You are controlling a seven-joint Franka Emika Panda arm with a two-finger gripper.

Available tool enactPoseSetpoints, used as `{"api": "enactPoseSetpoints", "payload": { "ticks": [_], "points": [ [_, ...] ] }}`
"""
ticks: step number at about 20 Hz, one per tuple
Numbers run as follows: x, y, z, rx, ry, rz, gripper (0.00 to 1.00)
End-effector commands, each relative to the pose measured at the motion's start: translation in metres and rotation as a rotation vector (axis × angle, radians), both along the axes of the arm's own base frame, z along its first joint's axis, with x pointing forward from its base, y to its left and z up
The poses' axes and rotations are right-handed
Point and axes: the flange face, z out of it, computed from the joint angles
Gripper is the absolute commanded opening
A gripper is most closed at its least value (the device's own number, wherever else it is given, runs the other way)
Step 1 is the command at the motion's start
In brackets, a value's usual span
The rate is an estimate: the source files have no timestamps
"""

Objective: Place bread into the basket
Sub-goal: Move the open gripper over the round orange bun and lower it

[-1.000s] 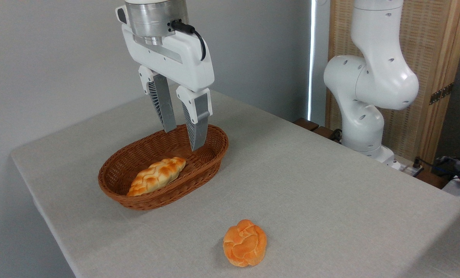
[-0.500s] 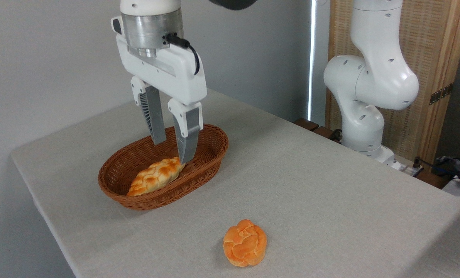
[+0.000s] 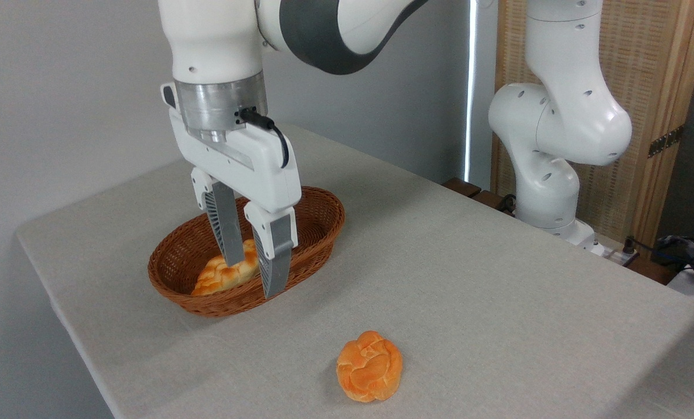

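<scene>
The bread (image 3: 369, 366), a small deep-orange knotted bun, lies on the grey tablecloth near the front edge, well apart from everything else. The basket (image 3: 322, 205), an oval reddish-brown wicker one, stands behind it to the left. My gripper (image 3: 251, 278) hangs low over the basket's near side, pointing down and open. Its two fingers appear at the right end of a paler braided loaf in the basket, and I cannot tell whether they touch it. The gripper is far from the bun, up and to its left.
A pale golden braided loaf (image 3: 218, 277) lies in the basket, partly hidden by the fingers. The arm's white base (image 3: 548, 174) rises at the back right, in front of a wooden panel. The table's left edge (image 3: 50, 291) lies close to the basket.
The gripper has come down and shifted left toward the camera, from above the basket's far end to above its near side. Its jaws stayed open. The bun has not moved.
</scene>
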Motion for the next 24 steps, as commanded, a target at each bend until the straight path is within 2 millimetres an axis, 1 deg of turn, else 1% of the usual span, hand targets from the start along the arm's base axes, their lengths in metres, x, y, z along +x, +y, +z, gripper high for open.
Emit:
{"api": "enactPoseSetpoints", "payload": {
  "ticks": [1, 3, 6, 8, 10, 11, 13, 16, 18, 22, 24],
  "points": [
    [0.005, 0.004, -0.013, 0.022, 0.007, -0.004, 1.0],
    [0.007, 0.005, -0.025, 0.032, 0.028, -0.014, 1.0],
    [0.007, 0.013, -0.05, 0.125, 0.075, -0.038, 1.0],
    [0.002, 0.036, -0.058, 0.132, 0.096, 0.005, 1.0],
    [-0.001, 0.042, -0.068, 0.132, 0.118, 0.015, 1.0],
    [-0.003, 0.041, -0.073, 0.132, 0.127, 0.014, 1.0],
    [-0.009, 0.042, -0.09, 0.136, 0.162, 0.012, 1.0],
    [-0.014, 0.049, -0.095, 0.175, 0.181, 0.008, 1.0],
    [-0.014, 0.052, -0.095, 0.193, 0.18, 0.019, 1.0],
    [-0.017, 0.055, -0.1, 0.223, 0.197, 0.02, 1.0],
    [-0.019, 0.055, -0.108, 0.229, 0.21, 0.033, 1.0]
  ]
}}
